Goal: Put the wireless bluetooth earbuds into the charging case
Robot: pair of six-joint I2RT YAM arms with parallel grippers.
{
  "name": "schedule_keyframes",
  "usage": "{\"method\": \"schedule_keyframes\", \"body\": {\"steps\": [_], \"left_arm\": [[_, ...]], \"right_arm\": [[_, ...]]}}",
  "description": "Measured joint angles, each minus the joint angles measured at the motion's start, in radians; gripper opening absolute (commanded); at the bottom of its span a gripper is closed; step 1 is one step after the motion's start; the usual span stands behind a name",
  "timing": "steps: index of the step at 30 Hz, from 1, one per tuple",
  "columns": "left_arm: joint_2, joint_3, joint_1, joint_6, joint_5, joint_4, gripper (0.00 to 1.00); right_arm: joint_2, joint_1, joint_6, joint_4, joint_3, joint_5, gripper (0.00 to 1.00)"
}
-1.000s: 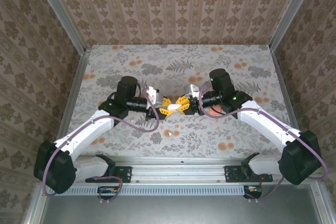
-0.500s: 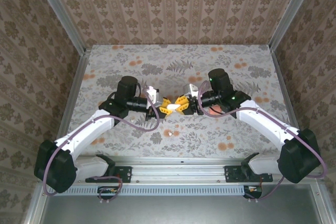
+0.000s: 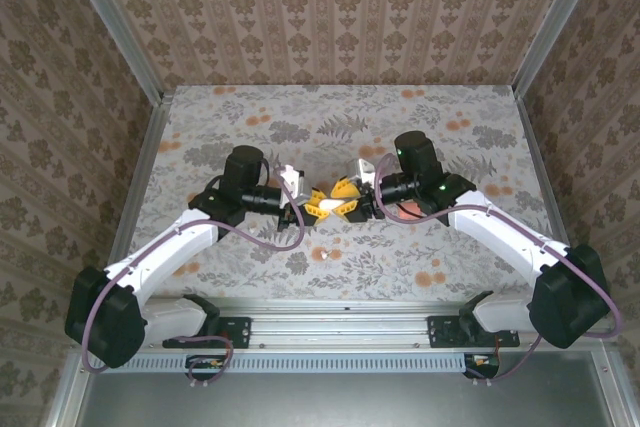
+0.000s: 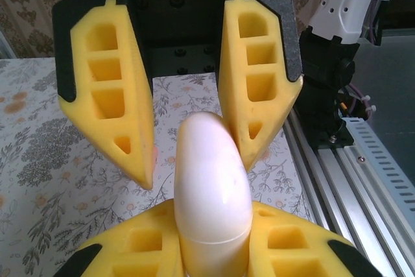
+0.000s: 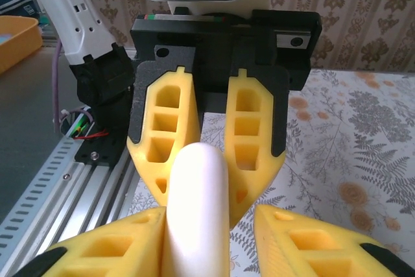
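Note:
The white pill-shaped charging case (image 3: 328, 203) hangs above mid-table between the two grippers, lid closed. My left gripper (image 3: 312, 204) is shut on it; in the left wrist view the yellow fingers (image 4: 130, 251) pinch the case (image 4: 213, 180) on both sides. My right gripper (image 3: 347, 201) faces it with jaws apart. In the right wrist view the case (image 5: 198, 212) rests against the right gripper's (image 5: 209, 218) left finger, with a gap to the other. One tiny white earbud (image 3: 322, 255) lies on the cloth nearer the rail. A coral-pink object (image 3: 405, 211) shows partly under the right wrist.
A metal rail (image 3: 340, 312) with both arm bases runs along the near table edge. Papered walls and aluminium posts (image 3: 150, 107) close in the left, right and back. An orange tray (image 5: 16, 37) sits off the table beyond the rail.
The left gripper's jaws have closed onto the case, and the right gripper's jaws have spread apart off it. The right gripper has edged slightly closer to the left one.

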Motion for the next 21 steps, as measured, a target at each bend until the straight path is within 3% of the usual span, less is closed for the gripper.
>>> {"method": "schedule_keyframes", "body": {"steps": [12, 21], "left_arm": [[0.0, 0.0, 0.0, 0.006, -0.053, -0.01, 0.09], [-0.002, 0.0, 0.0, 0.007, -0.035, -0.017, 0.09]], "right_arm": [[-0.012, -0.056, 0.05, 0.012, 0.0, 0.01, 0.43], [-0.026, -0.099, 0.08, 0.034, 0.0, 0.057, 0.43]]}}
